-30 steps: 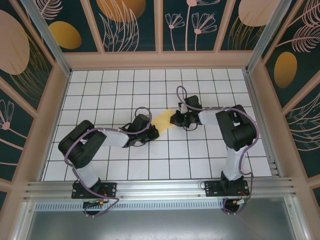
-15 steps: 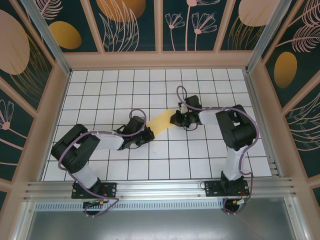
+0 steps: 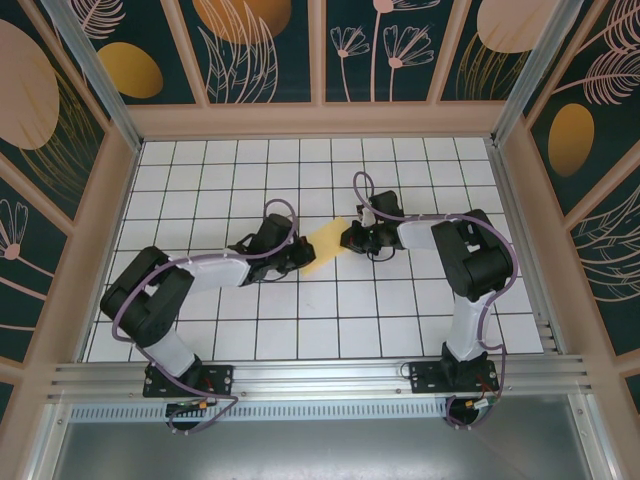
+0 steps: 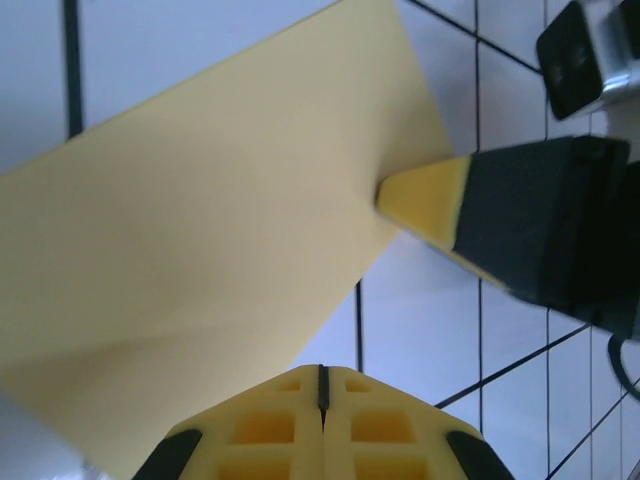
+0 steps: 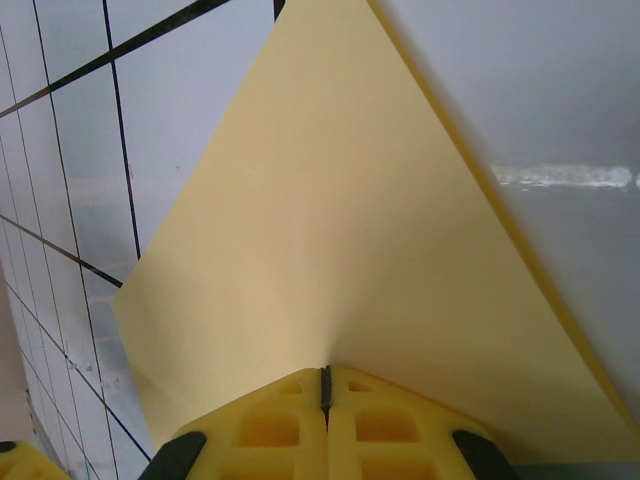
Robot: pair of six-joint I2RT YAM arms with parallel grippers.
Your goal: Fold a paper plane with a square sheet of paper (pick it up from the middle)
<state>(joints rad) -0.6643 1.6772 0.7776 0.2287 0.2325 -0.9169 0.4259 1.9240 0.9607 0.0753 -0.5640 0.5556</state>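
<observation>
Square sheet of paper [image 3: 325,243], plain yellow, low over the white grid table [image 3: 200,330] near its middle, spanning the gap between two arms; lying flat or lifted, impossible to say. Pinched at the right-hand side by the right gripper [image 5: 323,385], jaws fully closed on it, with faint creases fanning from the grip. Met at the opposite side by the left gripper [image 4: 320,385], jaws likewise pressed together, with tips at the sheet's border; unclear whether clamping it or merely touching it. Likely to handle as feather-light, limp and quick to crease: prone to sag, to slide from smooth pads, to tear if tugged from both sides at once. Best taken at the middle of an edge or along a fold, lightly pinched, under little tension, with the far side resting on the tiles.
</observation>
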